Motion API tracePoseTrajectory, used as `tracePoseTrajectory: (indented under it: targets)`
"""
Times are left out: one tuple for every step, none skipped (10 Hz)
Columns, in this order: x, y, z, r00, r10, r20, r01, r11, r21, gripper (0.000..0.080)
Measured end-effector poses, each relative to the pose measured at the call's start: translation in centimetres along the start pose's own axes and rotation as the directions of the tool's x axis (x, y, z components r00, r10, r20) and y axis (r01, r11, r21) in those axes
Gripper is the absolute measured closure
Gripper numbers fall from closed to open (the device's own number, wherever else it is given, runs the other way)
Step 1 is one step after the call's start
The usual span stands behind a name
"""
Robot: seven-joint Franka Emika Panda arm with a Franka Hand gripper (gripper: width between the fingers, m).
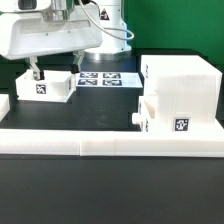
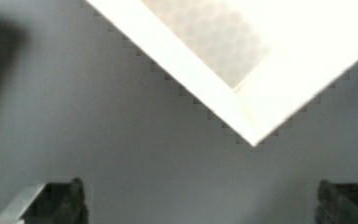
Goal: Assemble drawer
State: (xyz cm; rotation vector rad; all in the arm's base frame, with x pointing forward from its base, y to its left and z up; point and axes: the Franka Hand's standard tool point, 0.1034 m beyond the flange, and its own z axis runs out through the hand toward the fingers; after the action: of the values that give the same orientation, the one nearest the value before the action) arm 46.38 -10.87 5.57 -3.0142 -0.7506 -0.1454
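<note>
Gripper: white two-finger gripper with black fingertips hangs at the far corner of the small flat matte white box, on the exterior view's left.
Jaws: released and spread wide. The wrist view shows both fingertips, with just the dark table between them.
Wrist-only detail: a white box corner with a honeycomb texture, clear of the fingertips.
Shell: large cube-like hollow white plastic shell on the exterior view's right, seen in that view alone. A small white drawer sticks out at its left side.
Between: the marker board.
Front: long low white border rail.

Marker board between box and shell
</note>
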Motion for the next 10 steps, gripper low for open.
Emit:
tracePoseTrajectory:
  targets:
    - [-0.6,-0.1,0.3,0.991,0.13,0.004,-0.13,0.991,0.004,0.0151]
    - [-1.4,-0.3,0.6,0.975,0.222,0.009,-0.222,0.975,0.0,0.0151]
    - [-2.2,-0.9,0.8,0.958,0.287,0.01,-0.287,0.958,-0.005,0.0151]
    - [-2.9,-1.7,1.1,0.918,0.396,0.019,-0.396,0.918,-0.001,0.0151]
    - [-3.2,-1.9,1.2,0.896,0.444,0.022,-0.444,0.896,-0.002,0.0151]
    - [-3.4,-2.1,1.3,0.859,0.512,0.025,-0.512,0.859,0.0,0.0151]
    - [-3.6,-2.5,1.5,0.859,0.511,0.032,-0.511,0.86,0.001,0.0151]
    - [-3.9,-2.9,1.8,0.861,0.507,0.033,-0.507,0.862,-0.001,0.0151]
    - [-4.2,-3.5,2.1,0.864,0.503,0.032,-0.503,0.864,-0.005,0.0151]
    - [-4.7,-3.9,2.5,0.865,0.5,0.032,-0.5,0.866,-0.009,0.0151]
